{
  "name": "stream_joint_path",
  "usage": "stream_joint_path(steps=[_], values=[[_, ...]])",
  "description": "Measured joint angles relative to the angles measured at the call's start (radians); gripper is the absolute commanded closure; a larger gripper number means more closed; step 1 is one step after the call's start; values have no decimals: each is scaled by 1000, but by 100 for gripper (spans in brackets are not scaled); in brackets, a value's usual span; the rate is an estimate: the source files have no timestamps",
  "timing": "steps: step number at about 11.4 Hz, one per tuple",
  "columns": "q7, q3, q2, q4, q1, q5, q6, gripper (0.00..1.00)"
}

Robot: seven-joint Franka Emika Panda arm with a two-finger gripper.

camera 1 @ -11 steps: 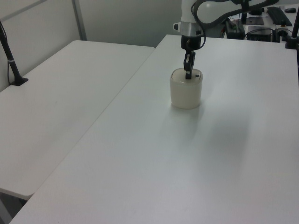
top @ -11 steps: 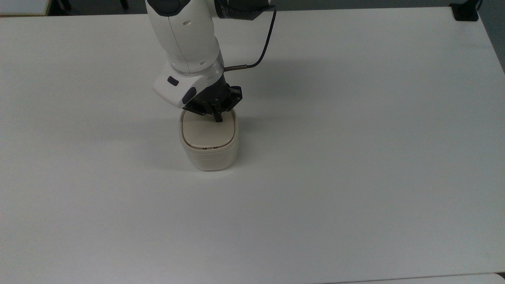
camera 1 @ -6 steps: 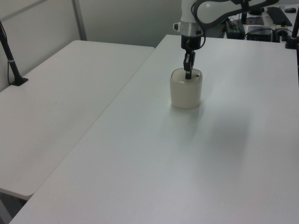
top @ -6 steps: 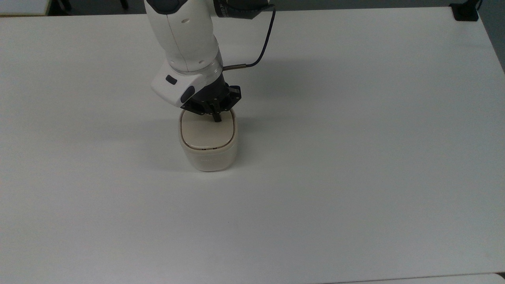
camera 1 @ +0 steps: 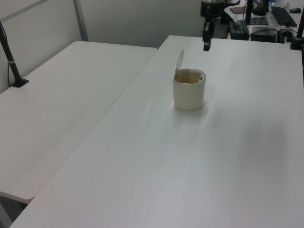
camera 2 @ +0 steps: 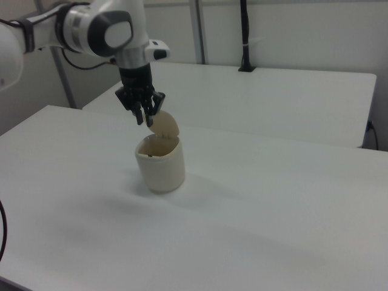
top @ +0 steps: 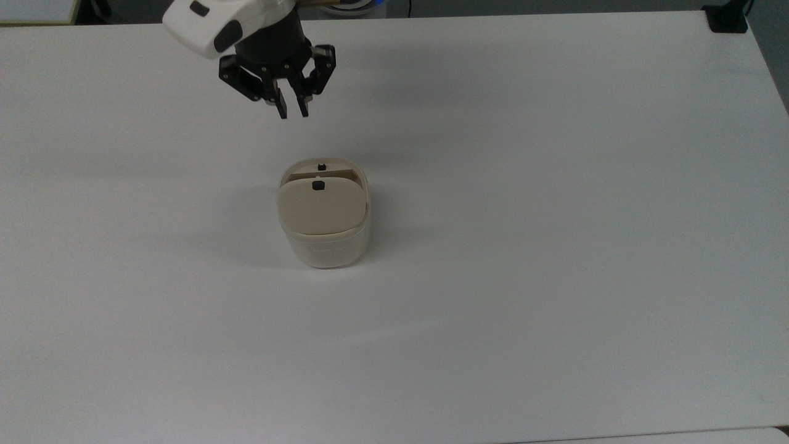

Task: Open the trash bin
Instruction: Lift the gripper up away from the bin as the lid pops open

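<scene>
Trash bin [top: 325,245] stands mid-bench [top: 555,246], lid [top: 320,206] raised upright, hinged on its near edge in top view. Your gripper [top: 293,111] hangs above and beyond bin's far side, clear of it; jaws slightly parted, grasping nothing. Black button [top: 318,185] visible on lid.

1. The table [top: 555,246] is white and plain.
2. The bin [top: 325,246] stands directly on it, lid [top: 319,206] raised, well in from every edge, nearer the top view's far edge.
</scene>
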Motion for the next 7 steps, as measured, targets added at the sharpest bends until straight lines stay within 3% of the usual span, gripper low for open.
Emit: stream_joint_path(steps=[2, 7], values=[[0, 4, -35, -1, 11, -49, -50, 0], [12, 2, -68, -3, 9, -52, -115, 0]])
